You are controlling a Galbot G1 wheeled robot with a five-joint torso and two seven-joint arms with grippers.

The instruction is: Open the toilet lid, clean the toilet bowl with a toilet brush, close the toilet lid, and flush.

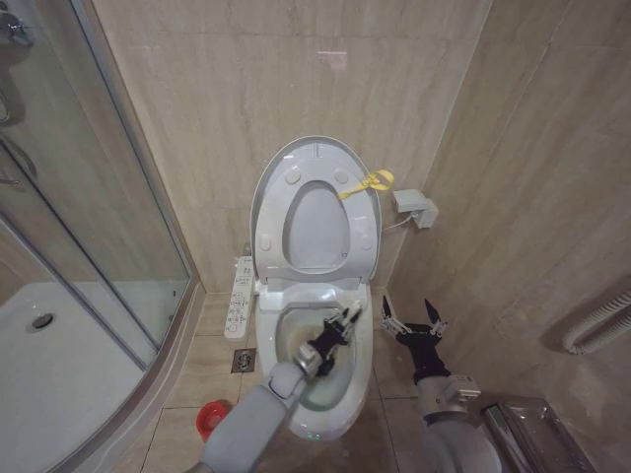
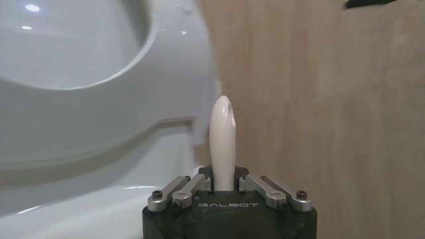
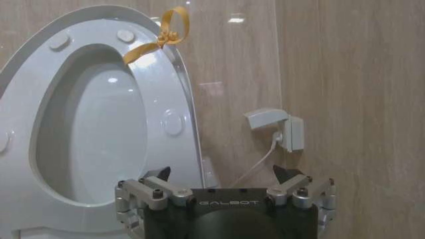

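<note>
The left tool (image 1: 343, 320) clenches the toilet brush (image 2: 223, 144) handle over the toilet bowl (image 1: 361, 379); the right tool (image 1: 413, 317) hovers spread wide beside the bowl. Behind the bowl, the toilet lid (image 1: 271, 177) stands raised against the wall.

A small home bathroom: beige marble-look wall tiles (image 1: 246, 69), a white toilet bowl (image 1: 320, 365) against the far wall, a glass shower enclosure (image 1: 89, 217) with white shower tray (image 1: 59, 365) on the left, and a floor drain (image 1: 244, 362).
</note>
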